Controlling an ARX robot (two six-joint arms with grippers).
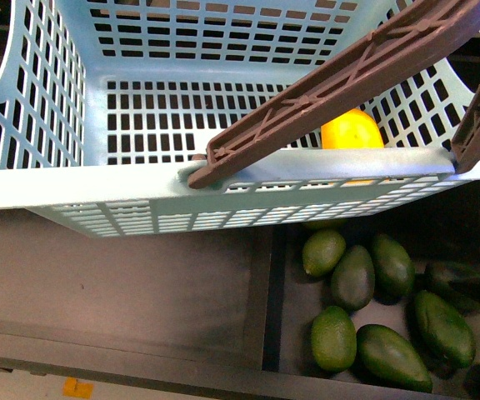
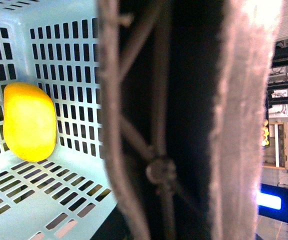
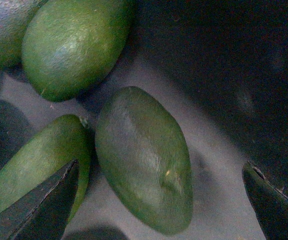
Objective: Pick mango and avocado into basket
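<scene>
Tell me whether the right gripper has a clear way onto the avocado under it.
Probably yes. The avocado lies uncovered between the fingertips of the open right gripper. Only a neighbouring avocado crowds it on one side.

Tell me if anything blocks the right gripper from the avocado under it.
Nothing visible does: the right gripper hangs open over the avocado. A neighbouring avocado lies close beside it, near one fingertip, and might get nudged.
</scene>
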